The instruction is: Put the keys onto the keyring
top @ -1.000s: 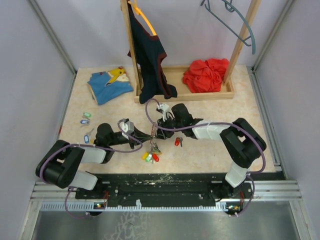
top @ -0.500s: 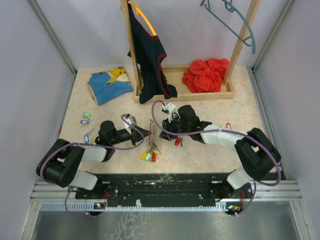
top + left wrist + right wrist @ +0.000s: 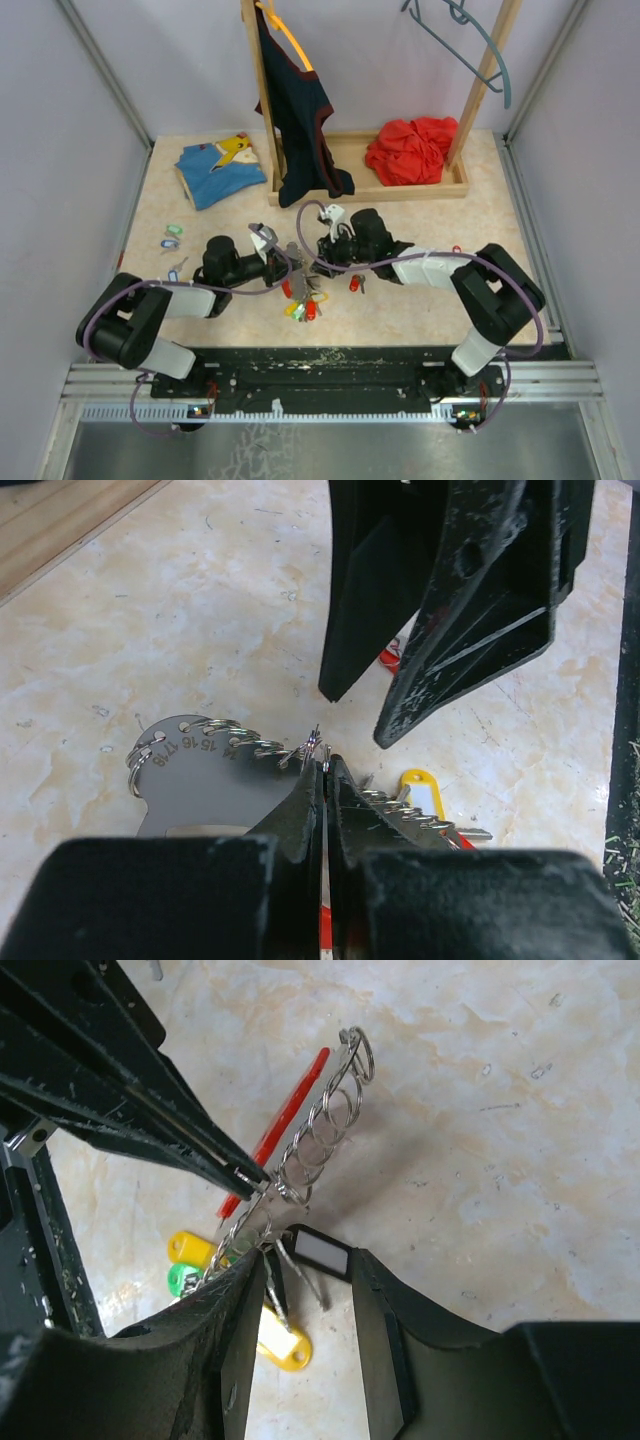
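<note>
On a pale marbled table (image 3: 430, 305), two black robot arms meet over a keyring (image 3: 215, 770), a flat grey metal plate edged with small wire rings. Its engraved numbers include "15 16"; the marks beside them are too unclear to read.

The left gripper (image 3: 324, 780) has its jaws pinched together on the plate's ringed edge and holds it tilted. The right gripper (image 3: 310, 1260) hangs just beside it, its jaws apart and gripping nothing.

Several keys (image 3: 275, 1295) hang from the keyring. Their tags are yellow (image 3: 420, 788), green (image 3: 180, 1280), red (image 3: 290, 1115) and a black-framed one with a white label (image 3: 320, 1252).

A loose red-tagged key (image 3: 355, 283) lies near the right gripper. Three more loose keys lie well apart at the table's left: one green-tagged (image 3: 172, 231) and two blue-tagged (image 3: 168, 243).
</note>
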